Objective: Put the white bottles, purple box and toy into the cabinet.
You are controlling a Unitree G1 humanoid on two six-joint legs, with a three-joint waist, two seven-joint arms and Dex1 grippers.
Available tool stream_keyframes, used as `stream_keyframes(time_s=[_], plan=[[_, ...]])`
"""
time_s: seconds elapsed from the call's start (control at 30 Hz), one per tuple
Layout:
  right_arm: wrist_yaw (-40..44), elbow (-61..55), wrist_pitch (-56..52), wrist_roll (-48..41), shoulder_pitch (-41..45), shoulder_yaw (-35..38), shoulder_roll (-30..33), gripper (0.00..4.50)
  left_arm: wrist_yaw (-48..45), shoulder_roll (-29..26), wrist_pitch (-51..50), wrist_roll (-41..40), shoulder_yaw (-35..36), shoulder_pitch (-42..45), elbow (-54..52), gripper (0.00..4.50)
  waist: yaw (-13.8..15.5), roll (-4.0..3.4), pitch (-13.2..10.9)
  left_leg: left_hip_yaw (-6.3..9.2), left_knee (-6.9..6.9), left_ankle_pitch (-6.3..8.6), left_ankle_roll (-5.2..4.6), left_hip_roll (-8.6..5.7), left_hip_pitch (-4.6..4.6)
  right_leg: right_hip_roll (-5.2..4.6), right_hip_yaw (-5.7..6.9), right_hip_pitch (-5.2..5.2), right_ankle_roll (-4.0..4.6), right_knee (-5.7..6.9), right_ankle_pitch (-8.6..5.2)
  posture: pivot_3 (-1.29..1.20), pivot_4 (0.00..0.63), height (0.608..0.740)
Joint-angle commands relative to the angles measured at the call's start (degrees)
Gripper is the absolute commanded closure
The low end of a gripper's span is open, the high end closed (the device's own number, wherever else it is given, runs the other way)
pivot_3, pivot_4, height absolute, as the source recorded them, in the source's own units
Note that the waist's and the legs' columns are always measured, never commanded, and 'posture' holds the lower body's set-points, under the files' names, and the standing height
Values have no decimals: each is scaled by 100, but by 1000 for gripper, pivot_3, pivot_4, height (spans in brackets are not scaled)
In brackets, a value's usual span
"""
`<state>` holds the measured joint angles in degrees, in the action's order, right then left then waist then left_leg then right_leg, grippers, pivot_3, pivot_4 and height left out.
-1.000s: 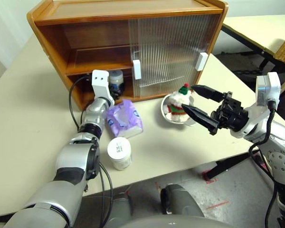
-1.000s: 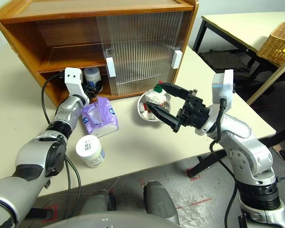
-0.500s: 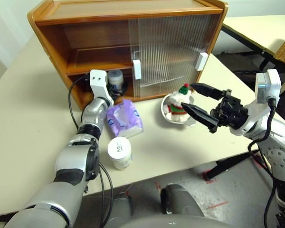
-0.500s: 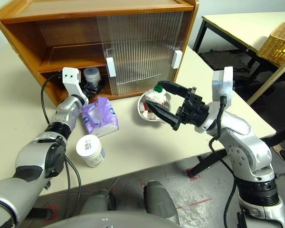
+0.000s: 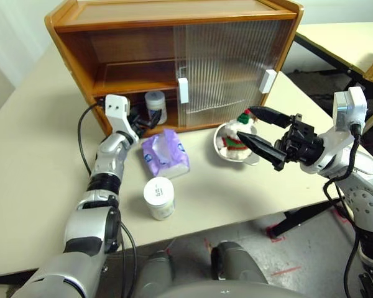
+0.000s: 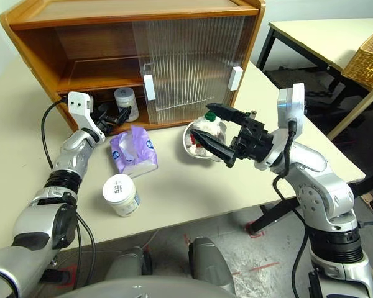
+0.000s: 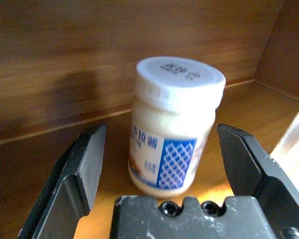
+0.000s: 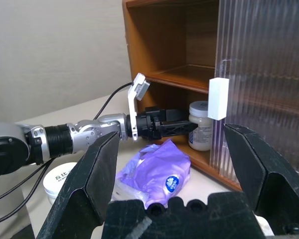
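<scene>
white bottle | inside cabinet | sliding door beside

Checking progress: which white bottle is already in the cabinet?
The bottle on the cabinet's bottom floor, standing free just ahead of the open left pincer. The other bottle stands on the table near the purple box.

The left arm stretched forward, its pincer level with both fingers spread wide and nothing between them touching. The right arm was bent at the elbow, its pincer angled to the left, fingers wide apart and empty.
</scene>
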<state>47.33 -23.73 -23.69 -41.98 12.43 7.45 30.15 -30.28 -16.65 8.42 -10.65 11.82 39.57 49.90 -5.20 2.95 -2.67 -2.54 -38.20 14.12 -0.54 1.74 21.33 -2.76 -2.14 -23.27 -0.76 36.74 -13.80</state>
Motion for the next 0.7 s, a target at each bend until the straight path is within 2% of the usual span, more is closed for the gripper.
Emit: stream_keyframes(time_s=[0.03,0.4,0.5,0.7], plan=[[51,88,20,3,46,-35,-7,0,-18,16,-290,-50,-79,-203,-432,16,10,1,0,0,-1,0,0,0,0,0,0,0,0,2,0,-86,0,740],[74,130,34,39,71,-74,-57,0,198,26,-950,-74,-159,-1160,-2087,16,14,-2,3,-4,-2,-2,-1,1,-5,0,-10,1,2,6,1,-76,0,740],[79,135,32,39,78,-83,-66,0,377,46,-973,-112,-91,-1314,-2217,631,25,-2,4,-4,-2,-2,-2,0,-7,0,-10,1,2,8,1,-74,0,740],[99,147,27,45,94,-91,-68,0,943,191,-729,-53,22,-1345,-2092,2865,55,-1,4,-4,-4,-3,-2,-1,-7,-1,-11,2,3,8,5,-71,0,740]])
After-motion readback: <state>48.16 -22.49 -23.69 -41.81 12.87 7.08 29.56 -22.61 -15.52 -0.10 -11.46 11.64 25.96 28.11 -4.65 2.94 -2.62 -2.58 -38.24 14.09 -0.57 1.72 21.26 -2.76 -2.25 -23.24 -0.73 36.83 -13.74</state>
